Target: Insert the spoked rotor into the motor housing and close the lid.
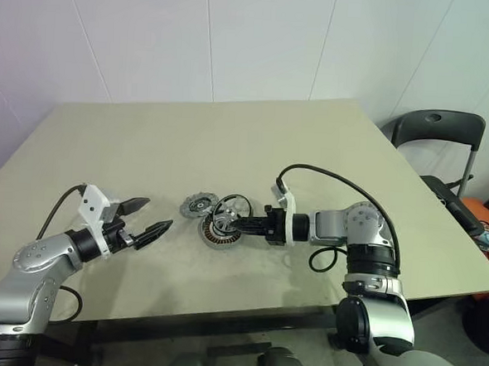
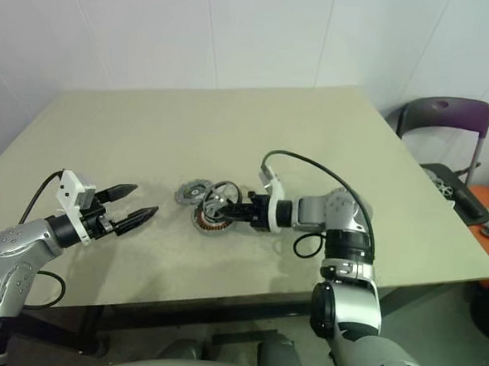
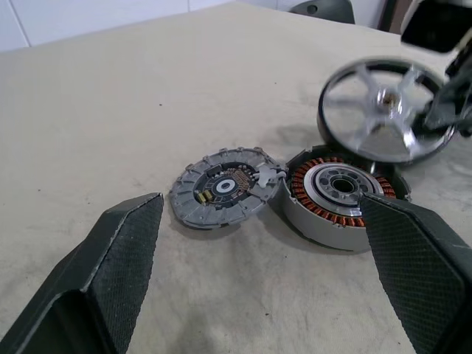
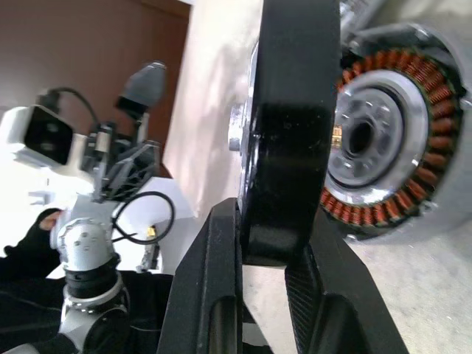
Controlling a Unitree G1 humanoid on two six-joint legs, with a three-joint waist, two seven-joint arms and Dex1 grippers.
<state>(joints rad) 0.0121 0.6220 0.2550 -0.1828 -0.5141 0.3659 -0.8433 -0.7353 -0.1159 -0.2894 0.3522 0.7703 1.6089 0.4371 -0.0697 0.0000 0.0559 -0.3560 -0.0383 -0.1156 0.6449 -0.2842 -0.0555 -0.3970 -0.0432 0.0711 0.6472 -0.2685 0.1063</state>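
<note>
Right wrist view: right end effector (image 4: pixel 269 258) pinches the spoked rotor (image 4: pixel 291 125) by its black rim, on edge just above the motor housing (image 4: pixel 383 147) on the counter (image 1: pixel 230 149); rigid metal, smooth rim may slip, rim grip clears spokes; left end effector (image 1: pixel 143 218) wide, empty.

A beige table (image 1: pixel 230 141) with a plain matte top carries the parts. The motor housing (image 1: pixel 217 236), copper windings facing up, lies flat near the front middle. The lid (image 1: pixel 199 205), a grey disc with a scalloped edge, lies flat just beside it, their edges touching.
</note>
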